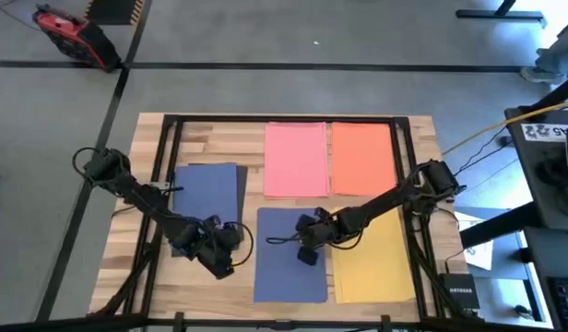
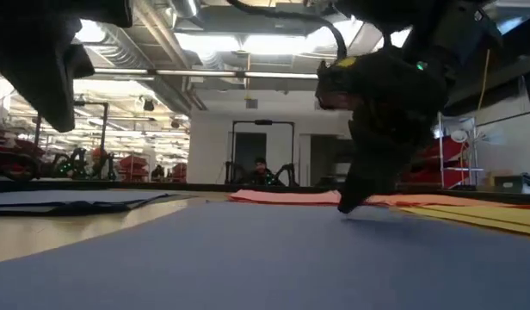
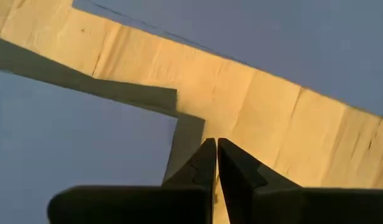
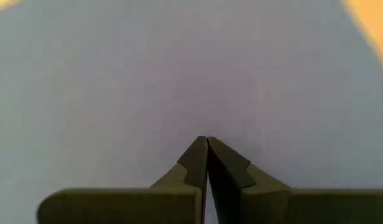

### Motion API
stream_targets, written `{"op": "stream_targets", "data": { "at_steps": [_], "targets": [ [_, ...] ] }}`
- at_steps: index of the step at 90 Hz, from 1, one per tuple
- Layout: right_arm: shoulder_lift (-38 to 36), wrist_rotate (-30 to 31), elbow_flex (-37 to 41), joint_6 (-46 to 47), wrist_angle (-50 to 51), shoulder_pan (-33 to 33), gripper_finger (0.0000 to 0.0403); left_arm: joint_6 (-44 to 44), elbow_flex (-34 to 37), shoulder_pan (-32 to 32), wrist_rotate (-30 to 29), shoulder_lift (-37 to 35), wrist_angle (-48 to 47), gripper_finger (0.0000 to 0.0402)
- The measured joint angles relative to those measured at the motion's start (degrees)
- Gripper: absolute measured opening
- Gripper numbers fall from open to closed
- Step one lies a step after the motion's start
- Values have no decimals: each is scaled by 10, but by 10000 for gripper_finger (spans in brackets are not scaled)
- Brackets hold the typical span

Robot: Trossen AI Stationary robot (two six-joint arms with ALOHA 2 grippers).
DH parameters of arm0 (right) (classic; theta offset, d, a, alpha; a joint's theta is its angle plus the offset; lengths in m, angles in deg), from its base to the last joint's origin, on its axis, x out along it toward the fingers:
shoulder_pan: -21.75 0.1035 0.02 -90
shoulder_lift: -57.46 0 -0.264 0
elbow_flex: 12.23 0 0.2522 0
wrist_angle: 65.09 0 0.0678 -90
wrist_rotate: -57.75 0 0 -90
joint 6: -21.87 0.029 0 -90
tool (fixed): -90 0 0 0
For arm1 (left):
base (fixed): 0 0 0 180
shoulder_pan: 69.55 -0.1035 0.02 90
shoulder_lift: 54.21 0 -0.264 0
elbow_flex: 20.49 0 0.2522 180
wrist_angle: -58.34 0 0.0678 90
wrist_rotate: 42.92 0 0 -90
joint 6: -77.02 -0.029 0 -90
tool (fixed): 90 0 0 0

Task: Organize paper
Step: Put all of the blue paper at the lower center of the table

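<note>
1. High view first: the paper lies spread over the wooden tabletop [image 1: 422, 134] — a pink sheet [image 1: 295, 159] and an orange sheet [image 1: 361, 159] side by side at the far edge, a yellow sheet [image 1: 376, 263] at the near right, a blue sheet [image 1: 290, 267] at the near middle, and another blue sheet [image 1: 207, 189] to the left with a darker sheet seeming to peek out beneath it.
2. My right fingers [image 1: 307, 255] are pressed together with nothing between them, tips down on the near blue sheet close to its right side, just beside the yellow one. The low view shows the tip touching the sheet.
3. My left fingers [image 1: 221, 267] are also closed and empty, hanging over the bare strip of wood between the two blue sheets, near the corner of the left one.
4. The relation that matters: the near blue sheet runs with its long axis from the near edge toward the far edge, and it lies directly under my right fingers — so the right arm is the nearer one to slide it.
5. My guess is that a push on this sheet comes next; the risk is dragging it over the yellow edge.
</note>
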Motion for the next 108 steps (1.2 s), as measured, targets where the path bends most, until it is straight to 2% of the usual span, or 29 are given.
{"op": "stream_targets", "data": {
  "at_steps": [13, 26, 45, 56, 97, 108],
  "targets": [
    [-11, -5, -14, -16, 26, 0, 1, -38, 10, 0, 1, 0, -1, 30],
    [-12, -6, -46, -44, 63, 0, 1, -37, 35, -1, -5, 5, 6, 63],
    [-13, 42, -75, -60, 109, 0, 1, -40, 47, -1, -41, 37, 15, 104],
    [-13, 48, -76, -62, 115, 0, 1, -40, 50, -2, -46, 55, 31, 118],
    [-13, 57, -77, -63, 122, 0, 1, -49, 48, -4, -53, 108, 38, 125],
    [-13, 58, -77, -63, 122, 0, 1, -41, 47, -5, -49, 104, 31, 107]
  ]
}}
